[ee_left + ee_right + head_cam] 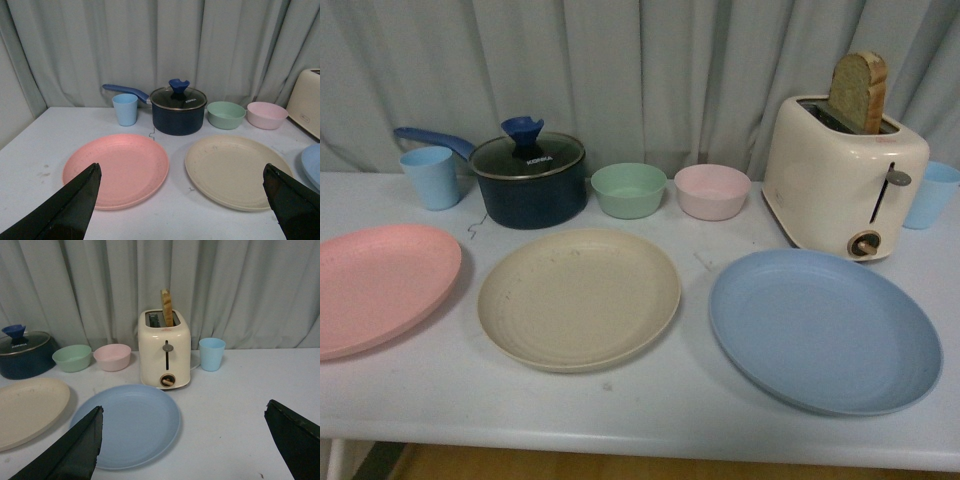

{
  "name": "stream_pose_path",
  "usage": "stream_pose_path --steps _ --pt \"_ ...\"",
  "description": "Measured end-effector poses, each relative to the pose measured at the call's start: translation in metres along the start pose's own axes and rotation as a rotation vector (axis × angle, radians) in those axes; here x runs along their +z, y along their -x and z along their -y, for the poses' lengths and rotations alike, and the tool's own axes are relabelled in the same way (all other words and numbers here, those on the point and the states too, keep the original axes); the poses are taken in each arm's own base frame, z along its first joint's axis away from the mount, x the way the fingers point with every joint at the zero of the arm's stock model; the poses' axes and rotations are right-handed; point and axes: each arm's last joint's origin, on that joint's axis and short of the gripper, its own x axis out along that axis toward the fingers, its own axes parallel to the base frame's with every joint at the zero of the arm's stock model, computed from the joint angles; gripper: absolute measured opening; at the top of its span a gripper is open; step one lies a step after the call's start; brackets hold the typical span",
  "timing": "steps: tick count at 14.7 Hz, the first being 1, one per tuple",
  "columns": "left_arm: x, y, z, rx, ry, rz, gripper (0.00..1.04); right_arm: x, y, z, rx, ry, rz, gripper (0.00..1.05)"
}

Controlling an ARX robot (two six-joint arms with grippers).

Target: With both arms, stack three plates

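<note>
**Three plates in a row, none stacked**

The pink plate [380,285], cream plate [578,297] and blue plate [823,330] lie flat in one row on the table [650,420]. Strips of bare table run between their rims. The pink plate runs out of the front view at the left. The blue plate's near rim comes close to the table's front edge, and its far rim lies just beside the toaster [842,175]. Behind the cream plate, past a band of bare table, stand a pot [530,185], a green bowl [628,190] and a pink bowl [712,191]. The left gripper [181,172] has its jaws wide, framing the pink and cream plates in its wrist view. The right gripper [184,407] has its jaws equally wide, framing the blue plate.
</note>
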Motion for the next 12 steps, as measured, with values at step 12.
stream_pose_path --steps 12 --pt "0.0000 0.0000 0.0000 0.000 0.000 0.000 0.98 0.0000 0.0000 0.0000 0.000 0.000 0.000 0.98"
